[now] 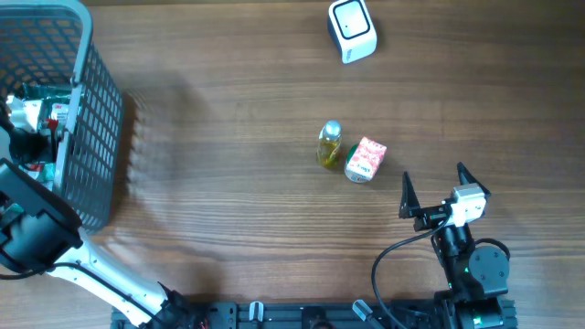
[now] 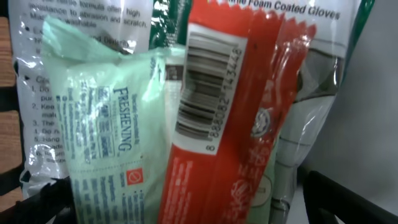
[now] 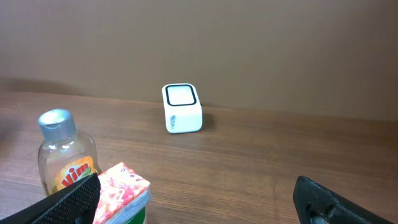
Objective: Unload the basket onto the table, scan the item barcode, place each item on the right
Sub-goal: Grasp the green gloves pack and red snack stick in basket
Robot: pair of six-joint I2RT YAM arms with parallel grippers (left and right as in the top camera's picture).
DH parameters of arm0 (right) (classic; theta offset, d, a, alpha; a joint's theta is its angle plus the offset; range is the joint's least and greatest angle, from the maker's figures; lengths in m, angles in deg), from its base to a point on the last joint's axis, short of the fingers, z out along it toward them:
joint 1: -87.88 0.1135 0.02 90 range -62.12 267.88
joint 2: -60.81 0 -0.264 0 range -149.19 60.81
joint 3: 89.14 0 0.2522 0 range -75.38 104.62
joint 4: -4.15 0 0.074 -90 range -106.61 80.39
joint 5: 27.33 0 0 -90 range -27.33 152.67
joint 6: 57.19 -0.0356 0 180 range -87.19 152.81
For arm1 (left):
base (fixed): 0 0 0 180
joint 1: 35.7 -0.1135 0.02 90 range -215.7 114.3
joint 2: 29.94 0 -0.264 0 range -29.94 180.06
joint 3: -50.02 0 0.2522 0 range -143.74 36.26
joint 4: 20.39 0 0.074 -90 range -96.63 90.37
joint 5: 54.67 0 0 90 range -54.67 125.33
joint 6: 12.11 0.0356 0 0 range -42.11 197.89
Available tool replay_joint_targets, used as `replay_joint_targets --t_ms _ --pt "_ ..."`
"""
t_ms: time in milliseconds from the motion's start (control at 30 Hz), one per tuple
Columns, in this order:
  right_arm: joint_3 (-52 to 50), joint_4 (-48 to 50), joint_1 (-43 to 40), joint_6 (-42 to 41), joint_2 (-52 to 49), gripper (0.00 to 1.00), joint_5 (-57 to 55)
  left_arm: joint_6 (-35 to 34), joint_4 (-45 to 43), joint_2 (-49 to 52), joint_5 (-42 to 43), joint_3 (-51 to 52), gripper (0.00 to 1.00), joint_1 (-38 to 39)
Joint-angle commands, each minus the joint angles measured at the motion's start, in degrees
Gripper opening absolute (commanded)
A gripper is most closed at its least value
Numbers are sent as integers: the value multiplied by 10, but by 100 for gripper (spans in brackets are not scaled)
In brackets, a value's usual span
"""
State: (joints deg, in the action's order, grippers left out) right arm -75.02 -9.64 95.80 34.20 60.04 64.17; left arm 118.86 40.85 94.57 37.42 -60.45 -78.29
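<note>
Presently, the left gripper (image 2: 186, 186) is down inside the grey plastic mesh basket (image 1: 91, 119) at the left end of the wooden desk (image 1: 228, 100). Its jaws are wide apart and show only as dark shapes at the lower corners of the left wrist view. Close ahead of them is the red-orange crinkle-edged packet (image 2: 230, 124), roughly upright and leaning a little to the right, with its black-and-white barcode facing the camera on its upper part. Just to its left and touching it is a pale green packet (image 2: 106, 143) printed with the word FRESHENING. Behind both lies a clear plastic bag of foam coated gloves (image 2: 311, 93). Whether the jaws touch any of these I cannot tell.

The right gripper (image 1: 433, 178) hovers over the desk near its right front, jaws spread wide. Near it, toward the middle of the desk, a small clear bottle of yellow liquid with a silver cap (image 1: 329, 144) stands upright. A small pink-and-red patterned carton (image 1: 366, 159) sits just beside the bottle. The white cube-shaped scanner with a dark-rimmed window (image 1: 352, 29) sits at the far edge, well apart from the basket and both grippers.
</note>
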Motion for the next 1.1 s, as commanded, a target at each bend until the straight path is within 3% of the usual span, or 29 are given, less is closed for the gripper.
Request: replay_joint_targets --t_ms 0,33,67,100,133,433,700,933,1067 --pt "-1 2 -3 1 3 100 6 8 -2 22 -1 24 75 0" --pt "-1 2 -3 1 3 99 5 8 -1 22 -1 24 52 0" --pt "-1 2 -3 1 3 100 6 8 -1 22 -1 24 36 0" --pt "-1 2 -3 1 3 100 5 8 0 22 1 24 15 0" --pt "-1 2 -3 1 3 100 6 7 0 22 5 24 4 0" --pt "-1 2 -3 1 3 100 6 -58 0 -28 69 -3 6 1" --pt "-1 2 -3 1 3 100 6 -115 -17 -214 143 -80 4 1" --pt "-1 2 -3 1 3 100 6 -328 -63 -400 296 -97 4 21" --pt "-1 2 -3 1 3 100 6 -342 -10 -465 297 -97 4 113"
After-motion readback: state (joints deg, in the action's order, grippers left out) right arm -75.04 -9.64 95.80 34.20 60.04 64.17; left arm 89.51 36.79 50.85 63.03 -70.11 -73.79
